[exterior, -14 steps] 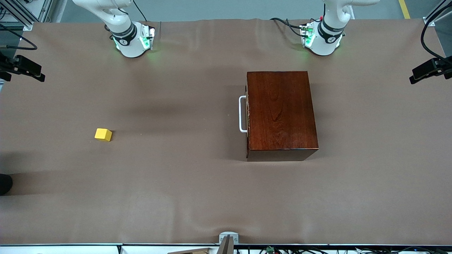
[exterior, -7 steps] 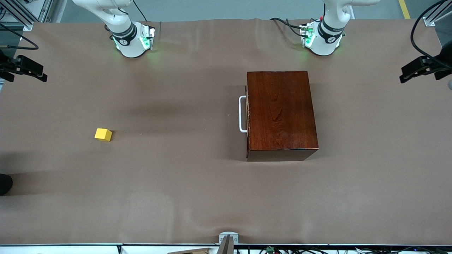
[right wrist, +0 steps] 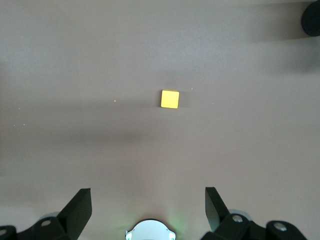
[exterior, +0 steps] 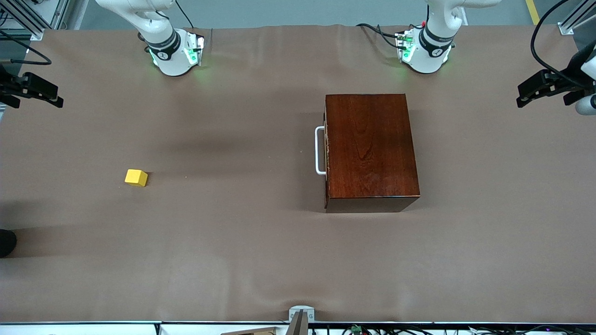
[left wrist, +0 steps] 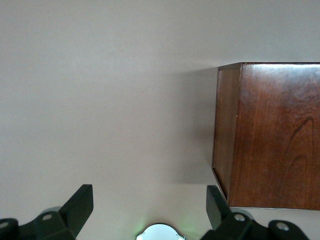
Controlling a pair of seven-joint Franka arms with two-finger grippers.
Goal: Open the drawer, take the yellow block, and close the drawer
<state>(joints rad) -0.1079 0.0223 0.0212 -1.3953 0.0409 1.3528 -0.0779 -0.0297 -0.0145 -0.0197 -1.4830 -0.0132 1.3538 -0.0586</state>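
The dark reddish-brown wooden box [exterior: 370,149] stands toward the left arm's end of the table. Its drawer is pushed in, so only the white loop handle [exterior: 320,150] shows, facing the right arm's end. The yellow block [exterior: 136,177] lies on the bare table toward the right arm's end, and also shows in the right wrist view [right wrist: 170,99]. My left gripper [left wrist: 148,202] is open and empty, high over the table beside the box [left wrist: 275,135]; its hand shows at the front view's edge [exterior: 542,87]. My right gripper [right wrist: 148,202] is open and empty, high over the table, apart from the block.
The brown table cover [exterior: 233,242] is bare around the box and the block. The right arm's hand [exterior: 32,88] hangs at the table's end. A dark round thing [exterior: 5,242] sits at the table's edge at the right arm's end.
The left arm's hand has moved inward from the table's end toward the box. The right arm's hand has barely shifted. Box and block have not moved.
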